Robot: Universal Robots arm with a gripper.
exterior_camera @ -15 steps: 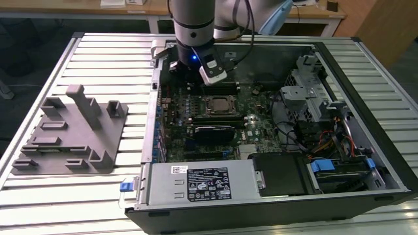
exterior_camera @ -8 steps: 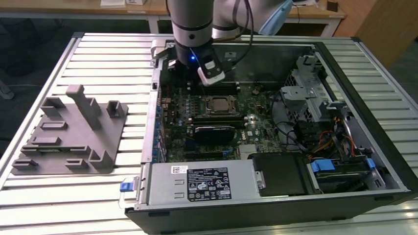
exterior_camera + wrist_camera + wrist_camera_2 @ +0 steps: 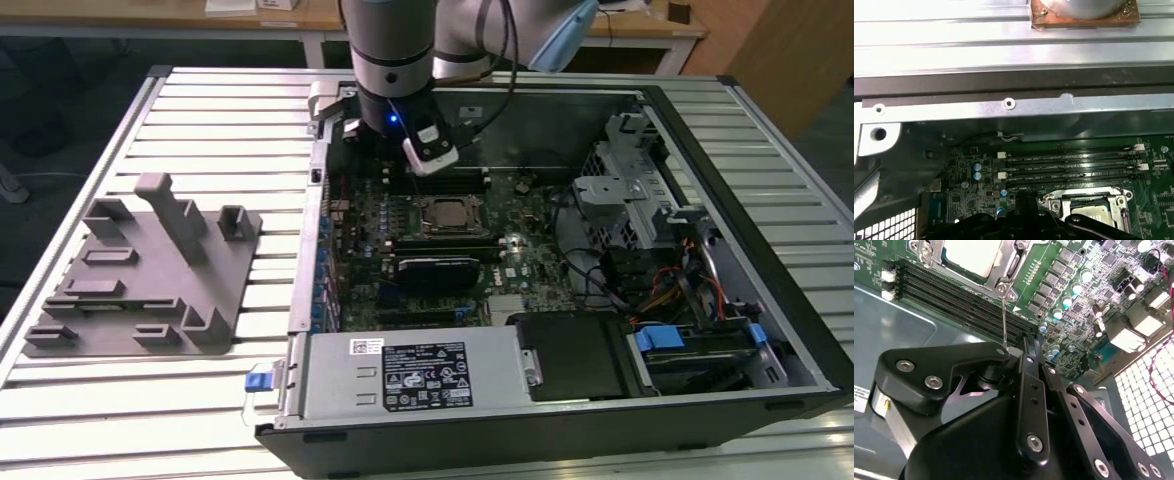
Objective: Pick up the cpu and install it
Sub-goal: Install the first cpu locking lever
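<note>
The cpu (image 3: 447, 213) lies flat in the black-framed socket on the motherboard of the open computer case (image 3: 694, 130); its silvery top (image 3: 974, 252) sits under the metal socket frame. My gripper (image 3: 394, 162) hangs just behind the socket, over the memory slots. In the second wrist view the gripper (image 3: 1015, 347) looks shut, with nothing held that I can see. The end of the thin socket lever (image 3: 1004, 320) stands right at its tip. In the first wrist view the gripper (image 3: 1021, 200) is beside the socket and the cpu (image 3: 1089, 215).
Memory slots (image 3: 954, 290) run between the socket and the case wall. A grey fixture block (image 3: 147, 270) stands on the slatted table at the exterior view's left. The power supply (image 3: 414, 375), drive cage (image 3: 627, 170) and cables (image 3: 667, 290) crowd the case. A copper-based part (image 3: 1084, 17) rests on the table behind.
</note>
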